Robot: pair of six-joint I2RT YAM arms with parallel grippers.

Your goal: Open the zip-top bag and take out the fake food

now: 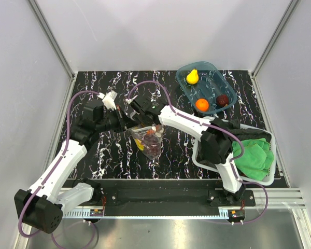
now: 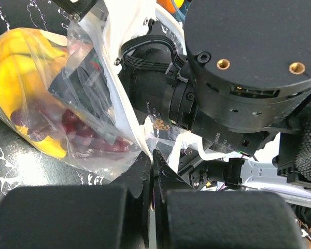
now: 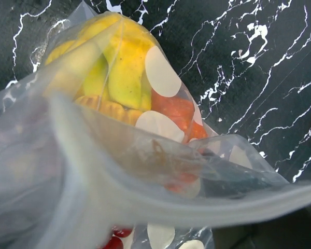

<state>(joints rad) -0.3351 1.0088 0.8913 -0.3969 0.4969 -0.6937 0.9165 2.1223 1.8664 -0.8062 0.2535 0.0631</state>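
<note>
Clear, glossy plastic zip-top bag [image 3: 160,72] (pale dots), seemingly polished marble-patterned table [image 1: 119,155]

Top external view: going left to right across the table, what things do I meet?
The zip-top bag → yellow fruit → orange fruit → dark red fruit, those three in the blue tub → green cloth in the white basket.
</note>
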